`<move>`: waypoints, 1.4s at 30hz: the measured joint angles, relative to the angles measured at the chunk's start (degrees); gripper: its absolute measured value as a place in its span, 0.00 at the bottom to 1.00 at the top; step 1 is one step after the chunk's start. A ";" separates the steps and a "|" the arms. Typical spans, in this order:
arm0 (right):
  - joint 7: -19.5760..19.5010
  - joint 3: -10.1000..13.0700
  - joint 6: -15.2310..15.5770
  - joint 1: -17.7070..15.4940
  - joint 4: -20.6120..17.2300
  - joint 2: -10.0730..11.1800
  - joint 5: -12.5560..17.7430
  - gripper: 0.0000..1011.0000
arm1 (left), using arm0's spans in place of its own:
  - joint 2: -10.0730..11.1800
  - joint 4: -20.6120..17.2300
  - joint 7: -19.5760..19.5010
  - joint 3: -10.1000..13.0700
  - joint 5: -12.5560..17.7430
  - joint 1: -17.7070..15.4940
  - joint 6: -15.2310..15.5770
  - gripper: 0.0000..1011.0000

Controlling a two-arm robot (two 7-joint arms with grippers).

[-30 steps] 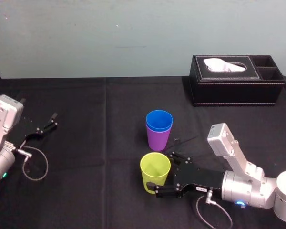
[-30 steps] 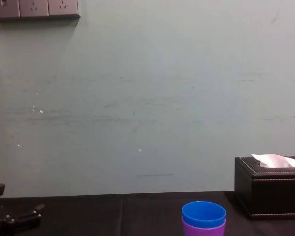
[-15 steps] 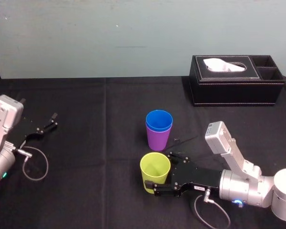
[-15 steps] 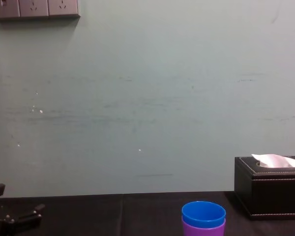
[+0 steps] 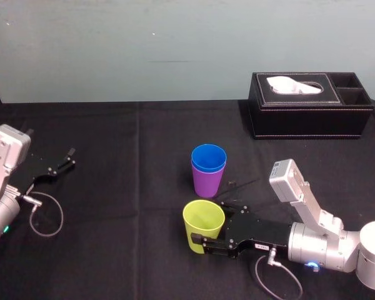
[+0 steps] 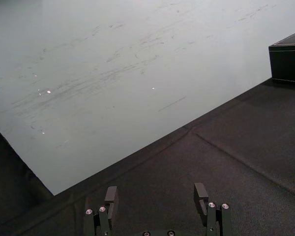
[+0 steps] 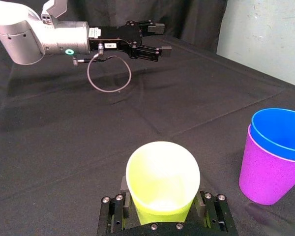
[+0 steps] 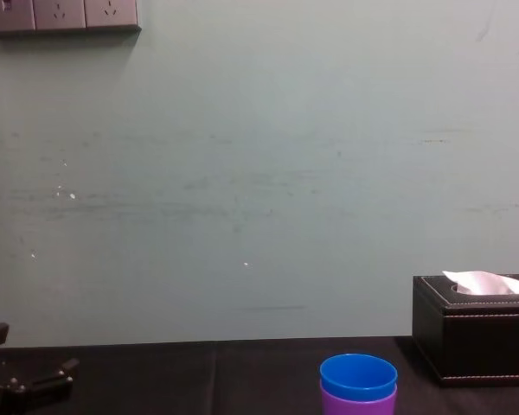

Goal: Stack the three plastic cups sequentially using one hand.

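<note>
The yellow-green cup (image 5: 203, 226) (image 7: 162, 182) stands upright on the black cloth near the table's front. My right gripper (image 5: 210, 224) (image 7: 162, 205) is shut on it, one finger against each side of its lower wall. Just behind it the blue cup (image 5: 209, 156) (image 7: 280, 129) (image 8: 358, 376) sits nested inside the purple cup (image 5: 207, 181) (image 7: 265, 177) (image 8: 358, 405). My left gripper (image 5: 59, 164) (image 6: 157, 196) (image 7: 156, 39) rests parked at the far left, open with nothing between its fingers.
A black tissue box (image 5: 309, 115) (image 8: 476, 333) with a white tissue stands at the back right. A looped cable (image 5: 47, 215) lies beside the left arm. Black cloth (image 5: 125, 187) covers the table, and a pale wall rises behind it.
My right gripper stayed in place around the yellow-green cup and its fingers closed in against the cup's sides; the cup shifted slightly left. The left arm and the blue-purple stack stayed still.
</note>
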 joint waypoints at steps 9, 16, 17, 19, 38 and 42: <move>-0.06 0.03 -0.07 -0.05 -0.07 0.04 -0.04 0.72 | 0.00 0.00 0.00 0.00 0.00 0.00 0.00 1.00; -0.57 0.05 -0.11 -0.29 -0.44 0.20 -0.09 0.72 | 0.00 0.00 0.00 0.00 0.00 0.00 0.00 1.00; -0.93 0.15 -0.06 -0.53 -0.94 0.42 -0.14 0.72 | 0.00 0.00 0.00 0.00 0.00 0.00 0.00 1.00; -1.32 0.34 0.17 -0.81 -1.71 0.70 -0.16 0.72 | 0.00 0.00 0.00 0.00 0.00 0.00 0.00 1.00; -6.80 6.93 5.69 -3.95 -15.79 6.48 4.16 0.72 | 0.00 0.00 0.00 0.00 0.00 0.00 0.00 1.00; -7.48 7.50 5.70 -3.61 -16.79 6.73 4.07 0.72 | 0.00 0.00 0.00 0.00 0.00 0.00 0.00 1.00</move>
